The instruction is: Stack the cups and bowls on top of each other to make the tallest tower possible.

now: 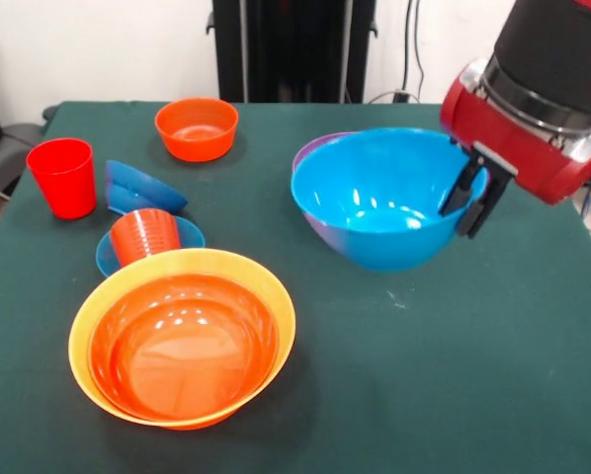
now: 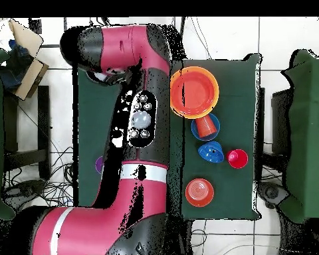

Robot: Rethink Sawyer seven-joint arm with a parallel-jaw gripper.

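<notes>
One large light blue bowl [image 1: 387,196] hangs tilted above the worktop [image 1: 454,375], its rim clenched in our end effector [image 1: 473,197], while the tower [image 1: 182,336] sits well apart toward the front view's lower left.

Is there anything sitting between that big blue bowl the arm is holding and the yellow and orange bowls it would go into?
Nothing visible does. The tool grips the rim of the large light blue bowl, and only bare green table lies between it and the red-orange bowl nested in the yellow-orange bowl.
</notes>
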